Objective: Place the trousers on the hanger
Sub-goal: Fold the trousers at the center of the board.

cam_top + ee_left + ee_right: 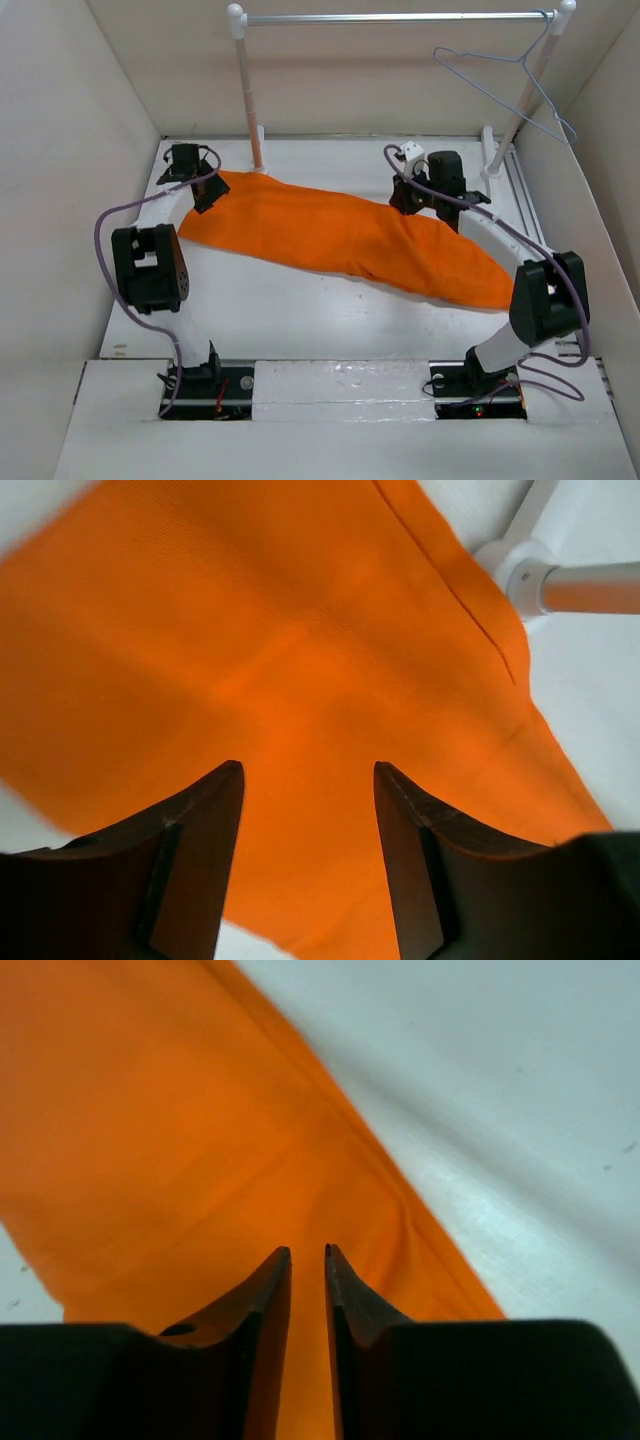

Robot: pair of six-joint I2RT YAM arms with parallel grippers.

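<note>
Spread flat on the white table (300, 320) in front of the white-posted metal rail (395, 17): bright orange soft cloth trousers (340, 238), long axis slanting from the foot of the rail's left post out and away toward the right. No dark button made out in any view.

Hooked on the rail's right end, clear of the cloth: thin pale blue-grey wire hanger (510, 85).

Left gripper (205, 190) poised over the trouser end beside the left post foot, fingers partly open, cloth directly beneath and beyond them, nothing between.

Right gripper (425, 200) over the cloth's rail-side edge, nearer the right post and so nearer the hanger; fingers drawn almost together, only a thin slit left, no fold visibly caught.

Probably a grasp at each end next, lifting along that long axis.
</note>
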